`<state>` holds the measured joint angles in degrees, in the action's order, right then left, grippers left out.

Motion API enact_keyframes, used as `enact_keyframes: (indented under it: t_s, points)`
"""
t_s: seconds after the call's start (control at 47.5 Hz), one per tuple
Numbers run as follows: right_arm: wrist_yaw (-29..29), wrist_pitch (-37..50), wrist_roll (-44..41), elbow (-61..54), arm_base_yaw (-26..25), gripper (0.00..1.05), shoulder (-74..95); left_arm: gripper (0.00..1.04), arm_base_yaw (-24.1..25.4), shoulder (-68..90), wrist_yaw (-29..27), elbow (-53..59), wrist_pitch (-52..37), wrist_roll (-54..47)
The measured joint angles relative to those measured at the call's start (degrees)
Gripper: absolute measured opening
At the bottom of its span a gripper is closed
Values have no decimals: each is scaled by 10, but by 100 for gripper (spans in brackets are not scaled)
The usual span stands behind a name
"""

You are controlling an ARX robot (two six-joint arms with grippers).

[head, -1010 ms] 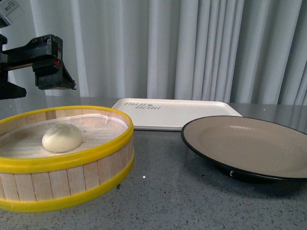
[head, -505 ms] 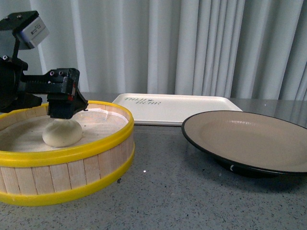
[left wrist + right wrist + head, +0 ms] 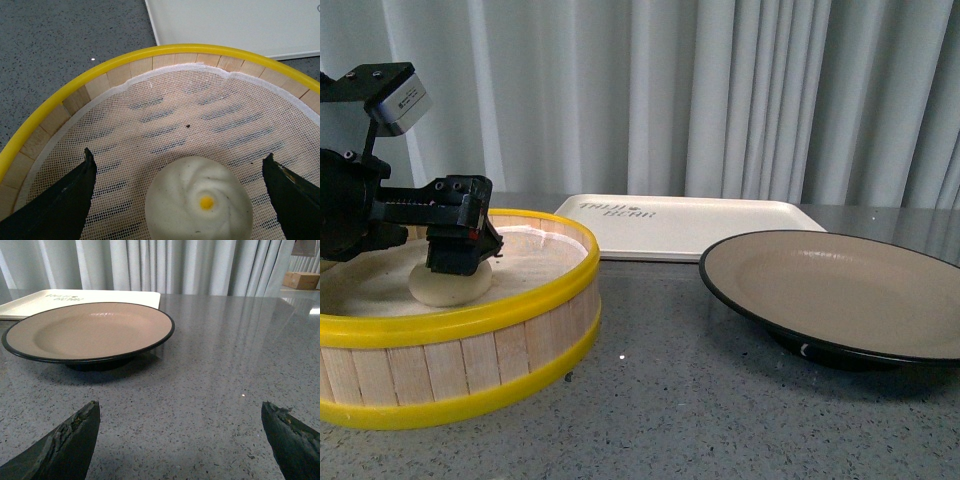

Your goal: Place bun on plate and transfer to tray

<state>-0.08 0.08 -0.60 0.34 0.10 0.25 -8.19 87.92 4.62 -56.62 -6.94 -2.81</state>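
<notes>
The bun (image 3: 448,287) sits inside the yellow-rimmed wooden steamer basket (image 3: 470,322), on its white mesh liner (image 3: 200,115), near the basket's middle. From the left wrist view you can see the bun's (image 3: 199,200) swirled top with a little yellow dot in the middle.

The left gripper (image 3: 460,250) is down inside the basket right over the bun, spread wide. Its 2 dark fingers (image 3: 65,205) are out on either side of the bun with clear mesh showing between each one and the dough, so nothing is gripped.

The basket is at the left front of the grey speckled bench (image 3: 660,400). The plate (image 3: 840,300) is over on the right side of the bench, well apart from the basket, beige inside with a black rim, nothing on it. The tray (image 3: 690,232) lies flat further back, toward the curtain (image 3: 720,100), behind the gap between basket and plate, with dark lettering near its left end.

The right gripper (image 3: 180,407) hangs low over bare bench with its fingers (image 3: 70,445) wide apart, holding nothing. The plate (image 3: 90,330) is just ahead of it, and the tray (image 3: 30,302) peeks out behind the plate.
</notes>
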Motion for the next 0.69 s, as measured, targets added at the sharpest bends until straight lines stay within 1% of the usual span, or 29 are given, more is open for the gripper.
enact_keyframes:
  t_s: [0.694]
  points:
    - [0,0,0,0,0,96,0,98,7,26,-17,-28,21,-11]
